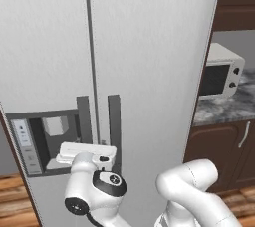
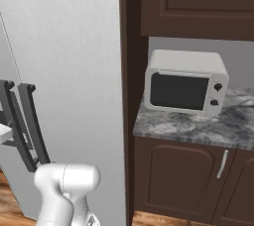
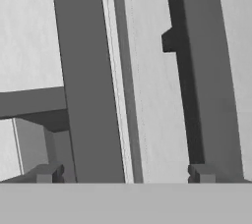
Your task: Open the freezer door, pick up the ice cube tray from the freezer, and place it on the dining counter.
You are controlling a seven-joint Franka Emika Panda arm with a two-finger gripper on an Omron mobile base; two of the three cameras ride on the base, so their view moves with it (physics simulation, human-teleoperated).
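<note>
Closed light-grey freezer door point(image 1: 45, 61), dark handle point(image 1: 83, 119)

freezer door point(image 1: 45, 47): light grey, shut, flush with neighbouring door | dispenser panel point(image 1: 47, 141): dark recess, low | bar handle point(image 3: 88, 90): dark grey, vertical

Hand facing the two fridge door handles, fingers spread wide.

The freezer door point(image 3: 34, 46) takes up the left side, its dark grey bar handle point(image 3: 88, 90) standing upright just left of the vertical seam point(image 3: 125, 80) between the doors. A dark dispenser panel point(image 3: 29, 105) runs off behind that handle toward the left edge. Right of the seam, the plain door point(image 3: 147, 95) carries its own bar handle point(image 3: 206, 80). The hand point(image 3: 125, 174) has one fingertip point(image 3: 47, 174) low beside each handle.
</note>
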